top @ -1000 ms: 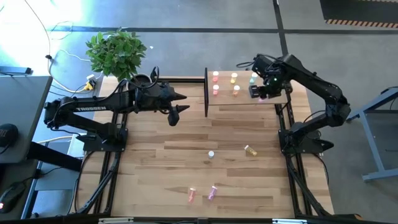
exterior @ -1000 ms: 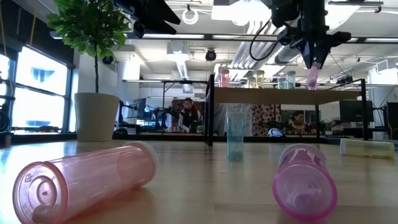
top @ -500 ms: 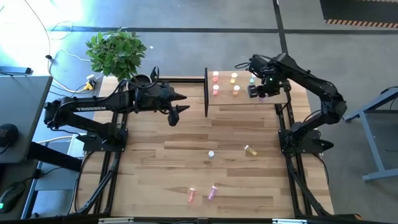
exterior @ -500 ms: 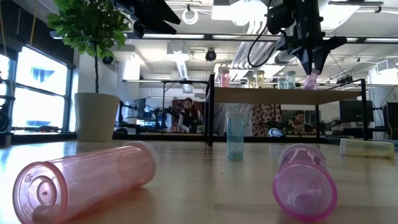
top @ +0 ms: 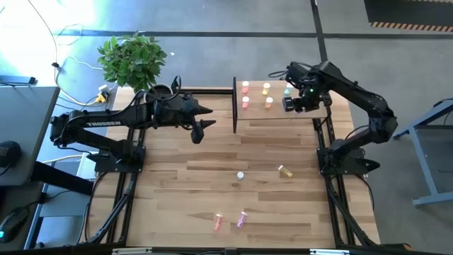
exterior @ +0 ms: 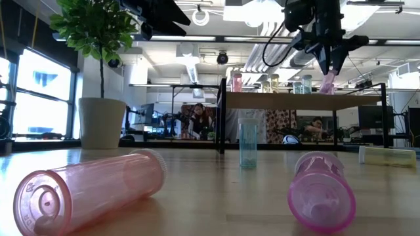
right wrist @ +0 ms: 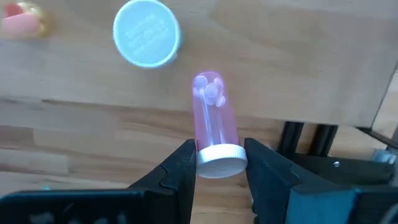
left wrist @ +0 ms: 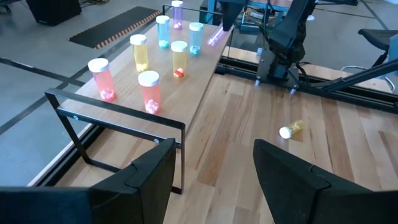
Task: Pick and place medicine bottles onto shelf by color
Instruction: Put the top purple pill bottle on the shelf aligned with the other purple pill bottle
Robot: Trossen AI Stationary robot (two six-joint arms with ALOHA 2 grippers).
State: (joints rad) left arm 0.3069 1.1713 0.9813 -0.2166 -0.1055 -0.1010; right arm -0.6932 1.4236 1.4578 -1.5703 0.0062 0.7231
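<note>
One pink bottle (right wrist: pixel 213 118) is pinched by the right gripper (right wrist: pixel 217 163) over the shelf (top: pixel 301 115), while the left gripper (left wrist: pixel 211 177) waits half open above the table (top: pixel 184 184)

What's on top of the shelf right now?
Seven capped bottles stand on the shelf: two red-pink, two yellow, two blue-green, one magenta. The right gripper holds another magenta bottle above its edge. Its arm covers that corner from overhead.
</note>
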